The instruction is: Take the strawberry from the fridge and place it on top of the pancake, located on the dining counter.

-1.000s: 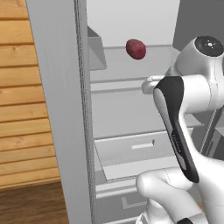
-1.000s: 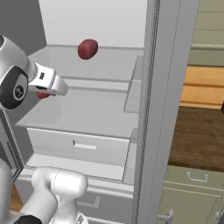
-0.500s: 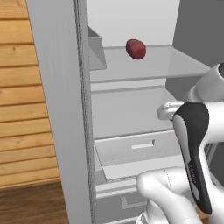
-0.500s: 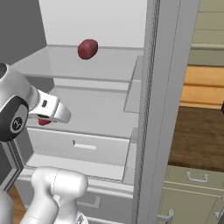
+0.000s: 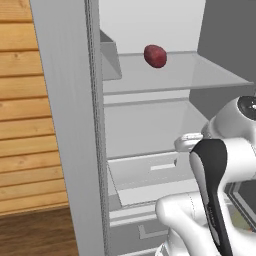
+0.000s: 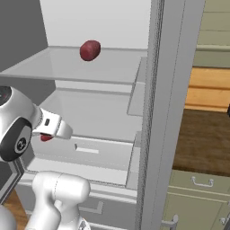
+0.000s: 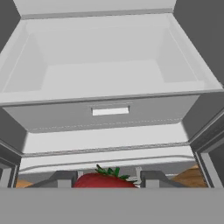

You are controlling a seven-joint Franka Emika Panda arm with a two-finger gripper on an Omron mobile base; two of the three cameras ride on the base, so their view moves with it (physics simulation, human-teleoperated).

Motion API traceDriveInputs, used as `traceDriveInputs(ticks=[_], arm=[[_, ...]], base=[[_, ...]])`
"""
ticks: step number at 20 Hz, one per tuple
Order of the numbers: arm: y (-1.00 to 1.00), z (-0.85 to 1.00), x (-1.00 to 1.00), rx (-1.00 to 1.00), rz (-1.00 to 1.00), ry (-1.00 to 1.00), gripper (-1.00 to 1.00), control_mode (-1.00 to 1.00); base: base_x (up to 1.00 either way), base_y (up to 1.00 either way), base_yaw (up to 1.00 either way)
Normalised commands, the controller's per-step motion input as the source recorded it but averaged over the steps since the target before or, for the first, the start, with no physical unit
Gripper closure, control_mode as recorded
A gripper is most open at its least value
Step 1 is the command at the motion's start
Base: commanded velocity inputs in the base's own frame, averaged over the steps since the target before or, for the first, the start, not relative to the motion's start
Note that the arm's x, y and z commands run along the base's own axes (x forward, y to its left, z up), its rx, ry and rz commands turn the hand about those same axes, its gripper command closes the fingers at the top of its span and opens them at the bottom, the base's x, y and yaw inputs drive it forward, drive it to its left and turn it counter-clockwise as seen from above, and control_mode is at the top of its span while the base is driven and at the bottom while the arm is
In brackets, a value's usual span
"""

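Red strawberry [image 7: 105,180] with green leaves, pinched between dark fingertips [image 7: 62,178], before the closed fridge [image 7: 109,87] drawer.

The fridge [image 5: 75,125] looks matt smooth plastic, perhaps; the strawberry [image 7: 104,180] is glossy.

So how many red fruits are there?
2. A dark red rounded fruit on the pale grey fridge's upper shelf; a green-leafed red strawberry between the jaws. Others may be hidden.
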Motion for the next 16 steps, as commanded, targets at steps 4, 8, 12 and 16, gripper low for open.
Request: traceDriveInputs(ticks=[4,8,12,16], arm=[[0.00,-0.23,0.06,0.00,0.00,0.00,1.00,-1.00],[0.00,-0.03,0.01,0.00,0.00,0.00,1.00,-1.00],[0.00,0.00,0.00,0.00,0.00,0.00,1.00,-1.00],[0.01,0.00,0.00,0.00,0.00,0.00,1.00,-1.00]], base=[[0.00,0.00,0.00],[0.00,0.00,0.00],[0.00,0.00,0.00],[0.00,0.00,0.00]])
